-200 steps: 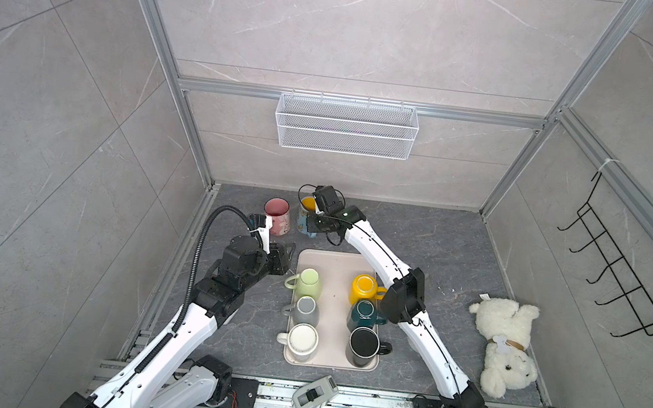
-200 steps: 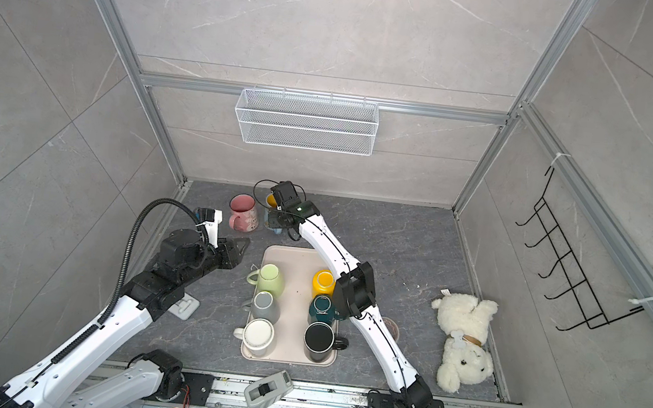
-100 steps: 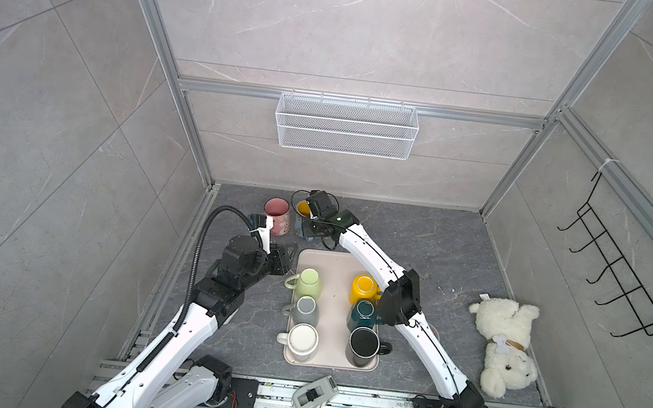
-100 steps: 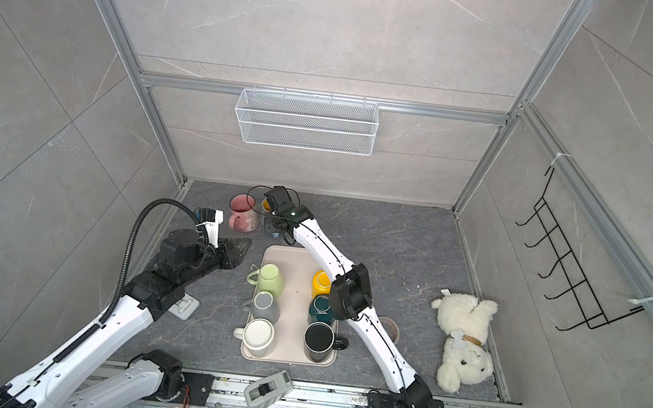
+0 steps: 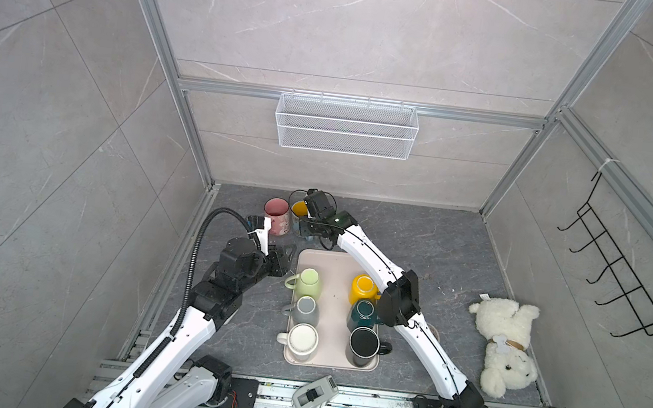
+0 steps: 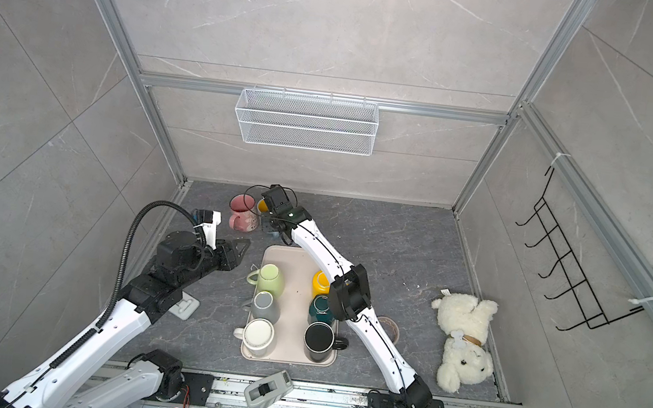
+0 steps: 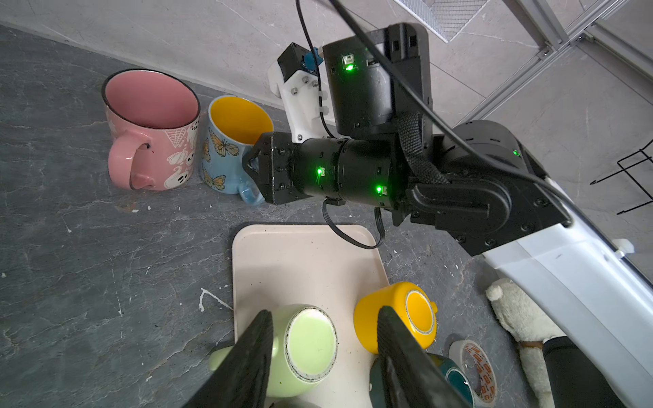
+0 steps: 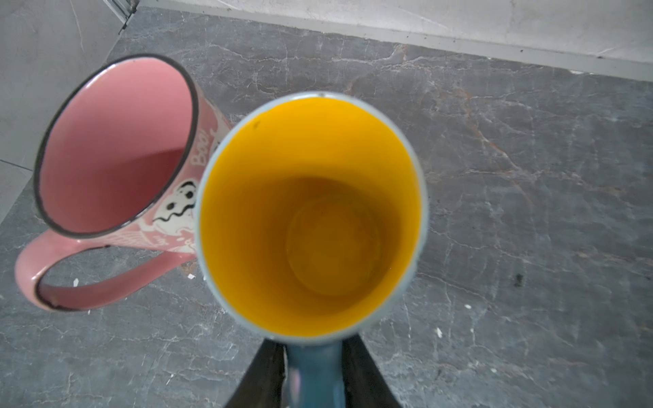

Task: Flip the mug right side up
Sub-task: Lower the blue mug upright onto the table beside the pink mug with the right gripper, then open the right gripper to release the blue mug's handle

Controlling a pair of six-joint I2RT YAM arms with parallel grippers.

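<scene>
The blue butterfly mug [image 8: 311, 212] with a yellow inside stands upright on the dark floor, mouth up, close beside the pink ghost mug [image 8: 116, 141]; both top views show it [image 5: 299, 209] [image 6: 262, 205]. My right gripper [image 8: 312, 374] has one finger on each side of its blue handle. I cannot see whether they still press it. In the left wrist view the mug [image 7: 226, 159] rests on its base. My left gripper [image 7: 325, 311] hangs open and empty over the tray's far-left part, above a bottom-up green mug [image 7: 304, 349].
A beige tray [image 5: 334, 264] holds several mugs, among them a yellow one [image 5: 363, 289] bottom up. A tape roll [image 6: 390, 327] and a white teddy bear [image 5: 503, 342] lie to the right. A wire basket [image 5: 345, 132] hangs on the back wall.
My right gripper with the blue mug has shifted slightly left, nearer the pink mug. The left arm has not moved.
</scene>
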